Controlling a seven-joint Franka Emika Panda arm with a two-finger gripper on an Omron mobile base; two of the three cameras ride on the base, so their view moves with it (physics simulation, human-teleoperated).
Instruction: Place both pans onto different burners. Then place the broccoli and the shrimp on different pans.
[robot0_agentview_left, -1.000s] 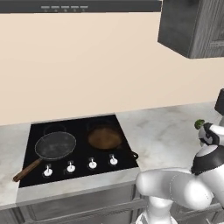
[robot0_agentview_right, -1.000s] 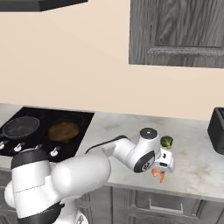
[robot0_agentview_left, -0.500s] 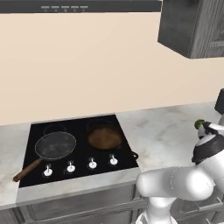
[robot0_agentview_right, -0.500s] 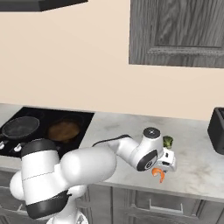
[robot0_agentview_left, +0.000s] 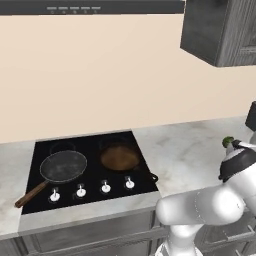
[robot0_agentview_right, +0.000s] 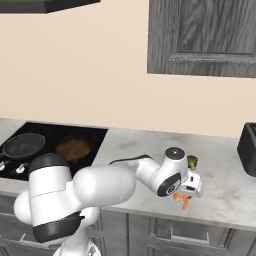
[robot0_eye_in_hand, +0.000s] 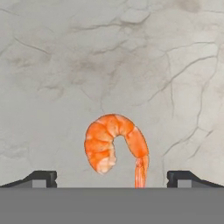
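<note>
A simulated kitchen, seen left to right: no brand, label or readable writing shows on any surface; the row of small white knobs (robot0_agentview_left: 92, 189) along the front of the black cooktop (robot0_agentview_left: 42, 153) carries no legible marks.

At far left on the cooktop sits the dark grey pan (robot0_agentview_left: 63, 166), its long brown wooden handle pointing toward the front left corner. Just beside it to the right, apart from it, rests the brown pan (robot0_agentview_left: 119, 158) with its short dark handle reaching toward the cooktop's front right corner. Each pan sits on its own burner area, and both are empty.

Right of the cooktop runs the pale marbled counter (robot0_agentview_right: 135, 142). The white arm stretches across it to the right, its hand turned down over the counter's front part. The gripper (robot0_eye_in_hand: 112, 177) hangs with its jaws spread wide, one dark fingertip (robot0_eye_in_hand: 41, 178) at each side of the hand view, closed on nothing. Between them, on the bare counter, lies the curled orange-pink shrimp (robot0_eye_in_hand: 114, 145), its tail toward the camera; whether the fingertips touch the counter cannot be told. In the right base view the shrimp (robot0_agentview_right: 182, 199) shows just below the hand, and the green broccoli (robot0_agentview_right: 192, 161) sits just behind the wrist, nearer the wall. A dark appliance (robot0_agentview_right: 248, 148) stands at the counter's far right edge, well apart.
</note>
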